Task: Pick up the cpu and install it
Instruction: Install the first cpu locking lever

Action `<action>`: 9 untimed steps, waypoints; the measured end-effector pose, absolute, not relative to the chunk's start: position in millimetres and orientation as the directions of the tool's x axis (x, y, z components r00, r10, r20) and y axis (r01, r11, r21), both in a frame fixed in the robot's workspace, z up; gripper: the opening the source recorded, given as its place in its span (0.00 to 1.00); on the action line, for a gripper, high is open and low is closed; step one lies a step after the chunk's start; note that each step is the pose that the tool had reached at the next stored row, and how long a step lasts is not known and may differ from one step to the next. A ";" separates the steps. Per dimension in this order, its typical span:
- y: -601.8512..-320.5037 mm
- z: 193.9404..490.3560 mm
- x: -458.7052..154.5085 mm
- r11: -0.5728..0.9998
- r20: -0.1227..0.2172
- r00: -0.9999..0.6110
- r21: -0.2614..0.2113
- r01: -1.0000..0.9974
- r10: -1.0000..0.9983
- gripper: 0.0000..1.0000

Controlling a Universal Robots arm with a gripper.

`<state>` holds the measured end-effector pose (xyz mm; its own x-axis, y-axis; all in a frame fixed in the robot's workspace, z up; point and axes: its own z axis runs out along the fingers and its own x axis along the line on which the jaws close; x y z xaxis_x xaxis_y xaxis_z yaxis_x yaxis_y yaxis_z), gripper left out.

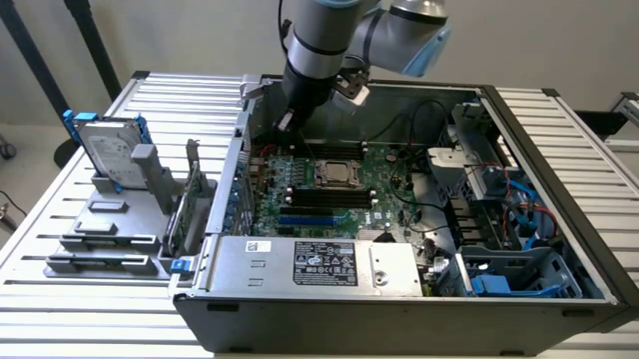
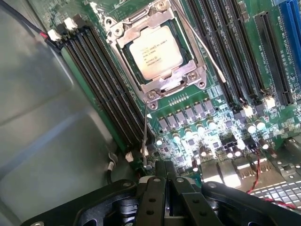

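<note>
The cpu (image 2: 155,52) is a small square chip with a shiny silver top, and it lies flat inside the metal socket frame (image 2: 162,84) on the green motherboard (image 2: 211,108). In the exterior view the cpu (image 1: 337,173) sits mid-board inside the open computer case. My gripper (image 2: 165,165) hangs above the board's edge, a short way off from the socket, with its two black fingers pressed together and nothing between them. In the exterior view the gripper (image 1: 286,134) is near the case's rear wall, toward that view's left of the cpu.
Long black empty memory slots (image 2: 108,89) flank the socket on both sides. The case wall (image 2: 42,132) stands close beside the gripper. A silver hard drive in a blue frame (image 1: 110,153) stands on a grey rack outside the case. The power supply (image 1: 319,262) lies along the case's front.
</note>
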<state>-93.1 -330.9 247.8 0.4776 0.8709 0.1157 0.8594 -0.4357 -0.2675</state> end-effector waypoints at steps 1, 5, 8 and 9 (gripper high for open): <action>-330.9 247.6 -93.1 -0.439 0.119 0.480 -0.261 0.860 0.869 0.11; -330.9 247.3 -93.1 -0.449 0.137 0.486 -0.232 0.863 0.863 0.11; -330.9 247.3 -93.1 -0.454 0.150 0.488 -0.212 0.865 0.860 0.11; -330.9 247.3 -93.1 -0.456 0.155 0.489 -0.206 0.866 0.859 0.11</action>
<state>-93.1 -330.9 247.3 0.4886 0.8587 0.1546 0.8660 -0.4555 -0.2063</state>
